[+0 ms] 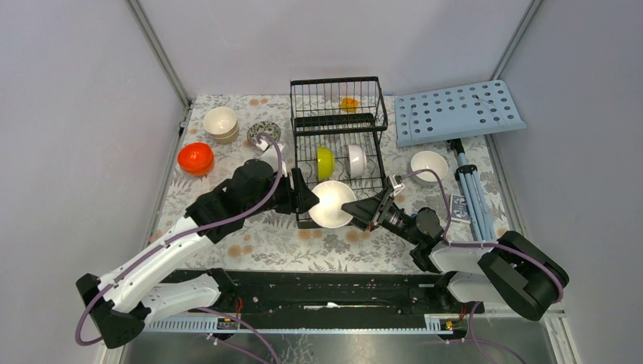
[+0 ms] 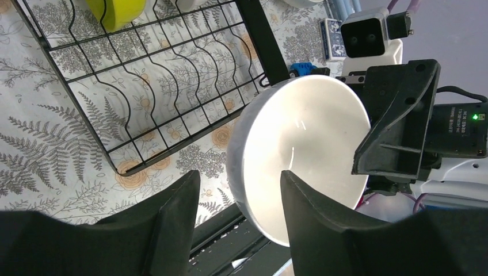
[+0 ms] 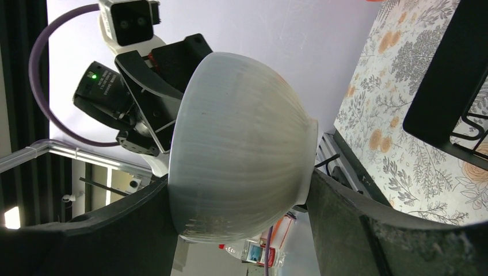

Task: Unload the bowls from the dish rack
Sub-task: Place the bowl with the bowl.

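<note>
The white bowl hangs tilted over the front edge of the dish rack, its mouth turned towards the left arm, held off the flowered surface. The right claw is closed across its depth from the right, one finger at the rim and the other at its foot. The left claw is spread wide at the opposite rim, which passes between its fingers. It looks to be short of gripping, though the actual contact is hidden by the fingers themselves.

Inside the rack a yellow-green bowl and a second white bowl stand on edge among the tines. A small orange shape in the raised basket is too small to make out.

Left of the rack sit stacked cream bowls, orange bowls and a dark-patterned bowl, which is partly covered by the left arm's cable. Right of the rack stands another white bowl.
</note>
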Available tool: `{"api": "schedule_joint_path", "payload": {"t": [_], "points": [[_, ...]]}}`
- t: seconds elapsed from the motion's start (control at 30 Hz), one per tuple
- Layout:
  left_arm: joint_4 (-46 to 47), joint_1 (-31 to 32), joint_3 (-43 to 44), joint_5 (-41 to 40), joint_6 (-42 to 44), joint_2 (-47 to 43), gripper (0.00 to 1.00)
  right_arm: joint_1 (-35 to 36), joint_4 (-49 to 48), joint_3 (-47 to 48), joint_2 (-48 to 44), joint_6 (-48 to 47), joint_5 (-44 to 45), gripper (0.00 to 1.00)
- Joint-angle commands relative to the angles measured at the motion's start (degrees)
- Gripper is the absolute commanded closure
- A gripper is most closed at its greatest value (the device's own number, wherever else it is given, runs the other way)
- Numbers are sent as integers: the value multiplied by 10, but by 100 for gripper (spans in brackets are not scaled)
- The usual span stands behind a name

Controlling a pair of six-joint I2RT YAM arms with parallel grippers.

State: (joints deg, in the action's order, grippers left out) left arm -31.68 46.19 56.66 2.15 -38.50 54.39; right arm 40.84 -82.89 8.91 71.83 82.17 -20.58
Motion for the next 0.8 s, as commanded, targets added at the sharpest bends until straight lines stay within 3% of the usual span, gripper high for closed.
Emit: {"api": "schedule_joint_path", "payload": {"t": [0.0, 0.2, 0.43, 0.63, 0.77], "points": [[-24, 11, 46, -20, 7, 14, 45, -3, -153, 9, 5, 5, -2, 100], [-69, 30, 88, -71, 14, 40, 47, -3, -154, 14, 15, 5, -3, 100], [-113, 44, 119, -115, 32, 80, 58, -2, -154, 23, 18, 5, -10, 100], [-118, 44, 117, -123, 38, 99, 57, -2, -154, 23, 18, 4, -15, 100], [-117, 47, 117, -123, 38, 105, 63, -2, -154, 23, 18, 4, -16, 100]]}}
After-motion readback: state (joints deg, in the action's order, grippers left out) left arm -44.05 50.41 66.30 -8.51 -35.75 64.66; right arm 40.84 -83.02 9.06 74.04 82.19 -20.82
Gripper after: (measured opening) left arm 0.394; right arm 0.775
